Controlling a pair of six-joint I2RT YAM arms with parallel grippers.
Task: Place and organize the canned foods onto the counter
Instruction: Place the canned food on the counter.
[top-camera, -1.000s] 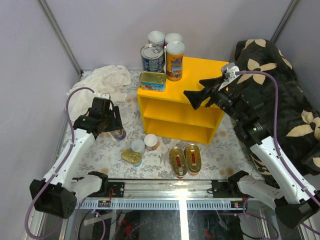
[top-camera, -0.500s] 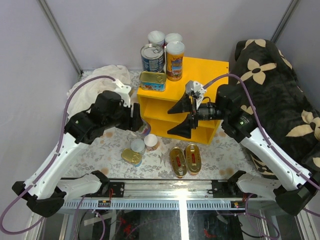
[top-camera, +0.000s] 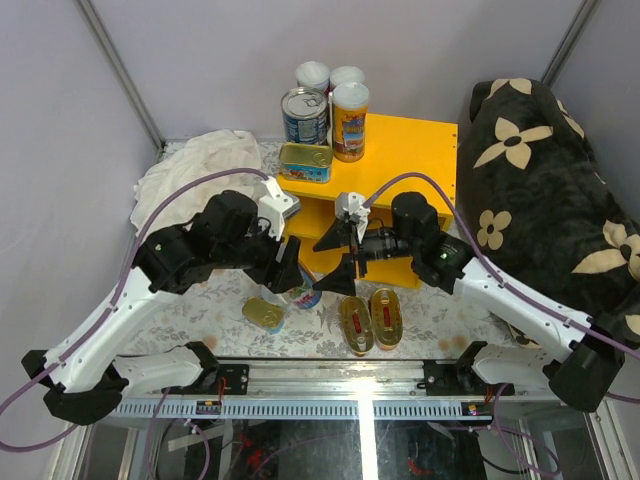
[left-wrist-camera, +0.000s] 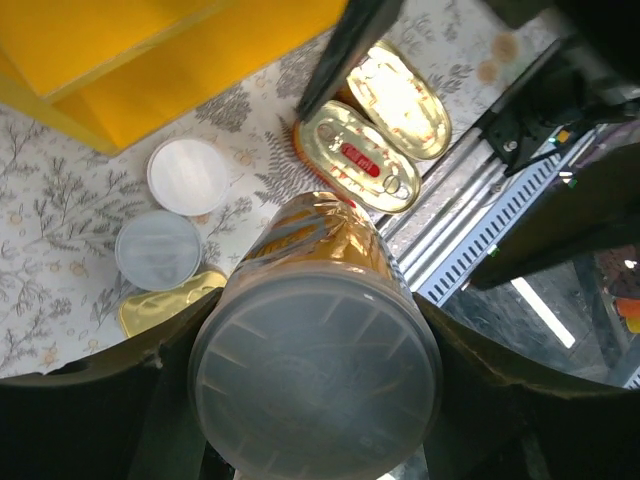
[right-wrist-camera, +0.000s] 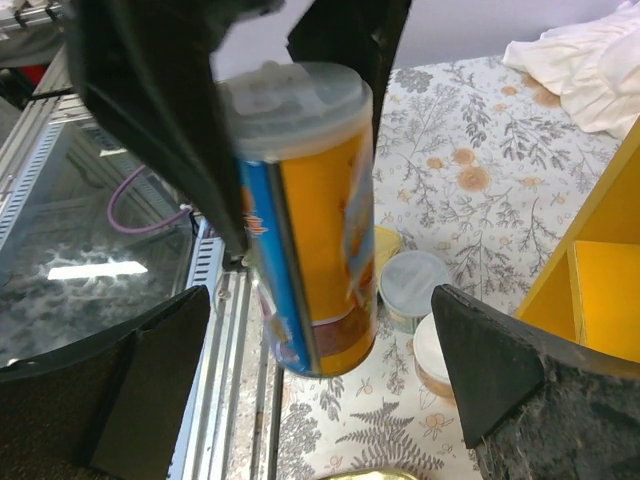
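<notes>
The yellow worktop (top-camera: 410, 150) carried five tins along the left part of its flat top: three tall white-lidded cylinders (top-camera: 350, 120), a blue-labelled steel can (top-camera: 305, 115) and a rectangular gold tin (top-camera: 306, 162) at its front left corner. On the floral floor (top-camera: 200, 300) in front of the worktop lay two gold oval tins (top-camera: 355, 322) side by side, with a third oval tin (top-camera: 264, 314) and two small white-lidded tins (left-wrist-camera: 188, 175) off its front left corner. The left arm reached in low from the worktop's left, its tool (top-camera: 290, 272) closed around the lidded end of a yellow-and-blue tall can (right-wrist-camera: 305, 210), which hung tilted above the floor just in front of the worktop. The right arm stretched across the worktop's front, its tool (top-camera: 337, 260) spread wide, gripping nothing and pointing at that can from close by.
</notes>
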